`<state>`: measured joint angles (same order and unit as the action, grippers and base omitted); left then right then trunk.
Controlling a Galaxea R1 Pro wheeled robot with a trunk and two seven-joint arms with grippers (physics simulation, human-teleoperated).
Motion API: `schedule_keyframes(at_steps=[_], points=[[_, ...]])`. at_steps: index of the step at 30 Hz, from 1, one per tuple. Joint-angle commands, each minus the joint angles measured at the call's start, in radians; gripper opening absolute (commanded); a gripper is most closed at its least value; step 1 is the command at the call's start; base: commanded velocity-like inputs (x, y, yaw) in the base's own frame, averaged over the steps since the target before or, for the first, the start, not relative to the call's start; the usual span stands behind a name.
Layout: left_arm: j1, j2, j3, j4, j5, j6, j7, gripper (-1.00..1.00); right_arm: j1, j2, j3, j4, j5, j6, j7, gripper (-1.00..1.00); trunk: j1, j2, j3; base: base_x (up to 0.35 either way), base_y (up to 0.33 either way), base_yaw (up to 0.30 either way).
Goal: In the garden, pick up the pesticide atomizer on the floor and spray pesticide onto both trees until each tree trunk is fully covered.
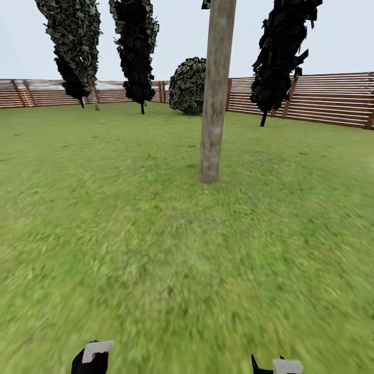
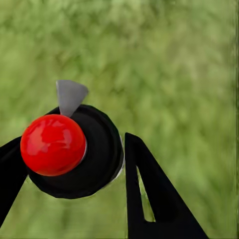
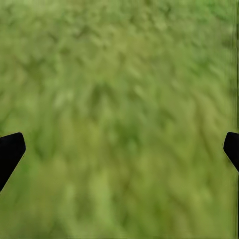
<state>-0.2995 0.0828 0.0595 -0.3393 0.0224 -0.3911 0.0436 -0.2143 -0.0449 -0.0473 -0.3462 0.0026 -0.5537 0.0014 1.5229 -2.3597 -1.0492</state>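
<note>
Between the left tool's (image 2: 69, 164) fingers sits the unlabelled atomizer (image 2: 74, 152).

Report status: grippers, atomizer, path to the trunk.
Left gripper shut on the atomizer, red cap up. Right gripper open, empty over grass. Tree trunk dead ahead across open lawn; nothing in the way.

The right pincer (image 3: 119, 149) hangs with its black fingertips (image 3: 10, 149) spread wide over blurred green grass (image 3: 119, 74).
</note>
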Motion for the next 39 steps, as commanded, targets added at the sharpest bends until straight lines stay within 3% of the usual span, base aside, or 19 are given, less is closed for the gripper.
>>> schedule_keyframes(at_steps=[1, 39], points=[[0.000, 0.000, 0.000, 0.000, 0.002, -0.003, 0.001, -1.00, -0.001, 0.000, -0.002, 0.001, 0.000, -0.003, 0.000, 1.00, 0.000, 0.000, -0.001, 0.340, 0.000, -0.228], [-0.001, -0.001, 0.000, 0.000, 0.000, -0.002, 0.001, -1.00, 0.000, -0.003, -0.006, 0.000, -0.001, -0.003, -0.005, 1.00, 0.000, 0.000, -0.001, 0.340, 0.000, -0.010]])
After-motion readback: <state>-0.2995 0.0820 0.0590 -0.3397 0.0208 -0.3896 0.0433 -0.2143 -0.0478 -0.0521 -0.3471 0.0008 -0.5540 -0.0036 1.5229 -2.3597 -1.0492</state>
